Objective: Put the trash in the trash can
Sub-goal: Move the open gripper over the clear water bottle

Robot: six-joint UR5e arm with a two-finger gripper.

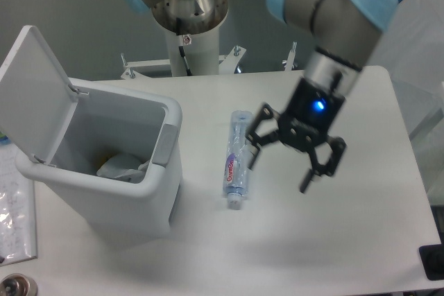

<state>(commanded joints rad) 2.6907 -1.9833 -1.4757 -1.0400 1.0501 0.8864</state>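
Gripper [277,171]: spread wide, holding nothing; hung above the table just right of the bottle, blue light lit on its body.
Fingers [254,152]: one dark finger close to the bottle's right side, contact not discernible; the other [307,178] well out over bare tabletop.
Bottle [236,159]: lay flat on the white table [347,240], cap end toward the front edge, blue-purple label facing up; between the trash can and the gripper.
Wrapper [122,165]: crumpled, pale, already down inside the trash can, near its bottom; green bit not discernible.
Trash can [132,195]: white, rectangular, stood on the left part of the table; grey tab [164,145] at the right rim.
Lid [32,91]: flipped up and back on the left side, opening uncovered.
Arm [333,12]: grey with light blue joints, reached in from the upper right.
Robot base [187,12]: mounted behind the table's far edge.
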